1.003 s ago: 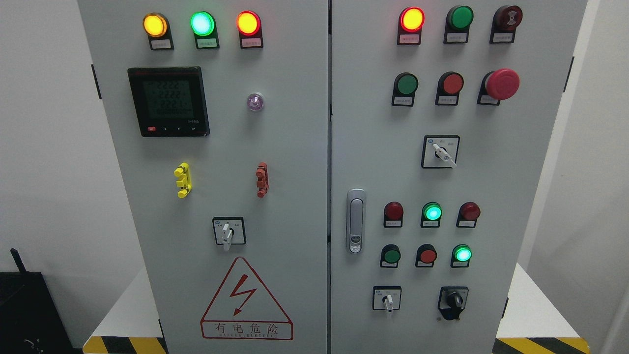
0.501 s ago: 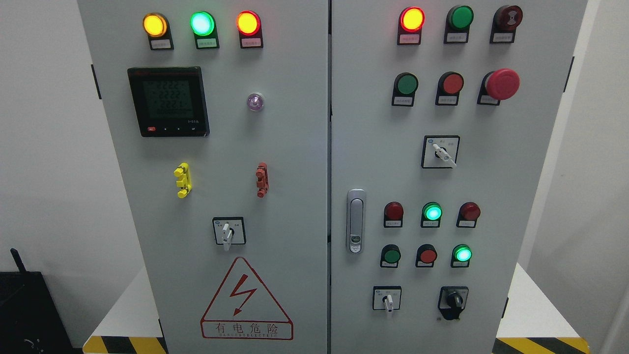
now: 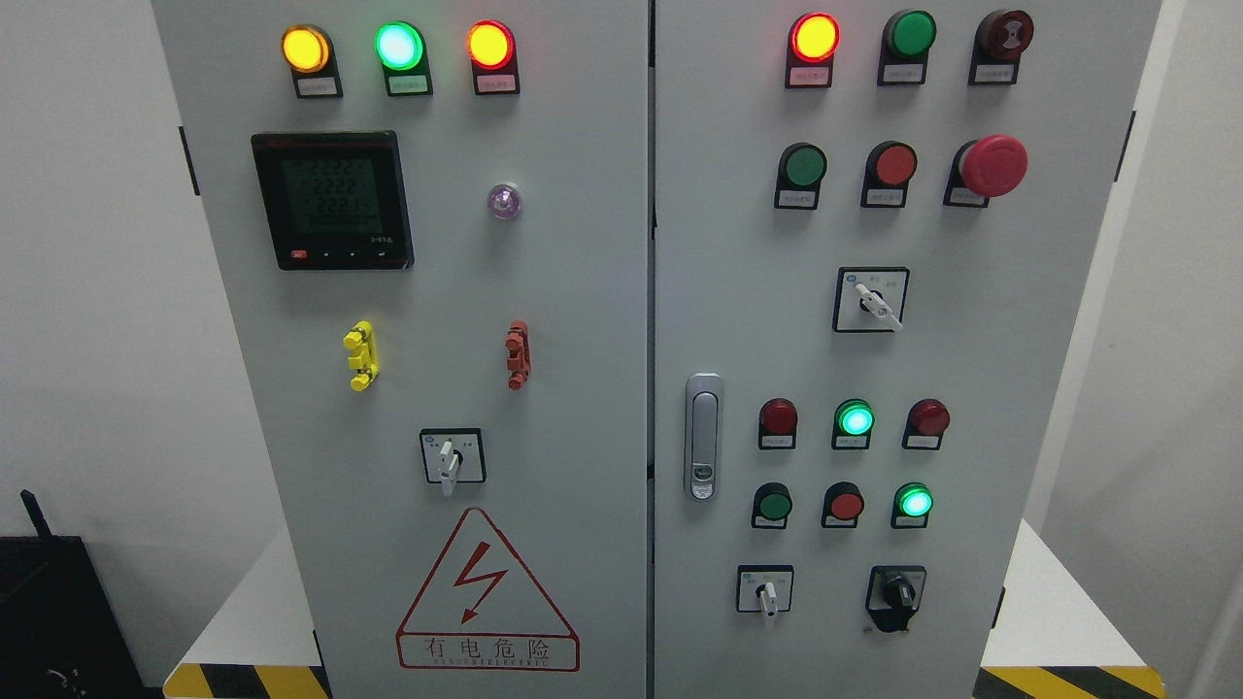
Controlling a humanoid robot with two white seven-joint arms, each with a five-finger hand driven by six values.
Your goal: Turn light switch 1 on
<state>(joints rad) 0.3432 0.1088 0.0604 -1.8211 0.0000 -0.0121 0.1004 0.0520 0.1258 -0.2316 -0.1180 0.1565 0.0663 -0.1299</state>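
**Panel unchanged, no hands in view**

Nothing has visibly changed since the earlier frames: the same lamps glow, every knob sits at the same angle, and the view has barely shifted. Neither arm shows in the head view, so the state of the fingers cannot be told.

The grey cabinet point(image 3: 583, 291) fills the picture, split by a vertical seam into two doors. On the left door, an amber lamp point(image 3: 305, 49), a green lamp point(image 3: 399, 45) and an orange-red lamp point(image 3: 489, 45) are lit along the top. Below them sits a meter point(image 3: 332, 200) with a dim green display, and to its right a small clear lens point(image 3: 504, 200). Lower down are a yellow clip point(image 3: 360, 355), a red clip point(image 3: 518, 355), and a selector point(image 3: 448, 458) with a white lever pointing down, just above the warning triangle point(image 3: 486, 592).

The right door carries a lit red lamp point(image 3: 814, 37), a red mushroom button point(image 3: 992, 165), a latch point(image 3: 703, 436), and three more rotary switches: one at mid-height point(image 3: 871, 300), a white one at the lower left point(image 3: 766, 590), a black one point(image 3: 896, 592) beside it. Labels are too small to read, so which is light switch 1 cannot be told.
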